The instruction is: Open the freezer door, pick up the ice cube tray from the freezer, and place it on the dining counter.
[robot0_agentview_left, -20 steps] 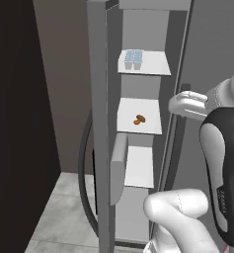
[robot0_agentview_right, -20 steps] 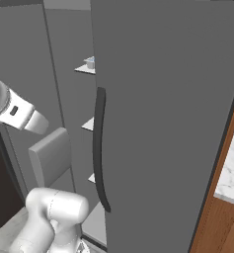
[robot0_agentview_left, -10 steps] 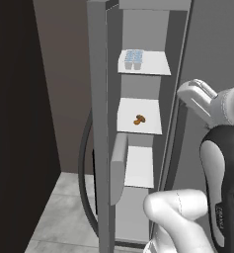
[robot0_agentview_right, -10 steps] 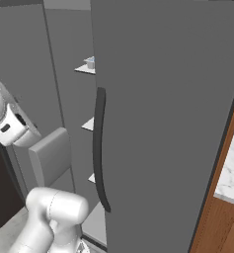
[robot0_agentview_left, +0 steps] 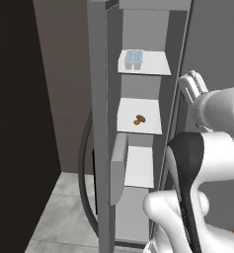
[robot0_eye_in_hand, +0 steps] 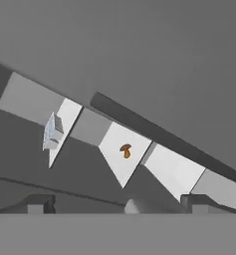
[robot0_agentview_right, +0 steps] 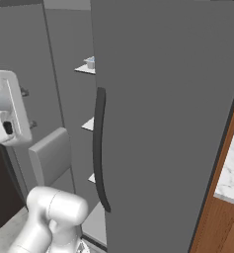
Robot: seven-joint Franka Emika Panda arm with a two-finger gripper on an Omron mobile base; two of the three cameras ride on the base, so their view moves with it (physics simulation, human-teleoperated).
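Observation:
The freezer door (robot0_agentview_left: 99, 123) stands swung open to the left, its dark curved handle (robot0_agentview_left: 84, 168) on the outer side. Inside the freezer (robot0_agentview_left: 140, 29), the pale-blue ice cube tray (robot0_agentview_left: 133, 58) lies on the top white shelf. It shows again in the right base view as the tray (robot0_agentview_right: 90, 63) and in the hand view as the tray (robot0_eye_in_hand: 52, 132). My gripper (robot0_agentview_left: 192, 84) hovers open and empty at the right side of the opening, below the tray's shelf. In the hand view the gripper (robot0_eye_in_hand: 118, 201) has its tips wide apart, well short of the tray.
A small brown food item (robot0_agentview_left: 139, 119) sits on the middle shelf. A grey door bin (robot0_agentview_left: 118, 168) juts from the open door. The plain grey door (robot0_agentview_right: 168, 123) with its dark handle (robot0_agentview_right: 98, 153) stays closed on the right. A marble counter edge (robot0_agentview_right: 229, 173) shows far right.
The hand has risen slightly and turned beside the freezer opening, and the forearm has swung with it. The tray, the brown item and the door have not moved.

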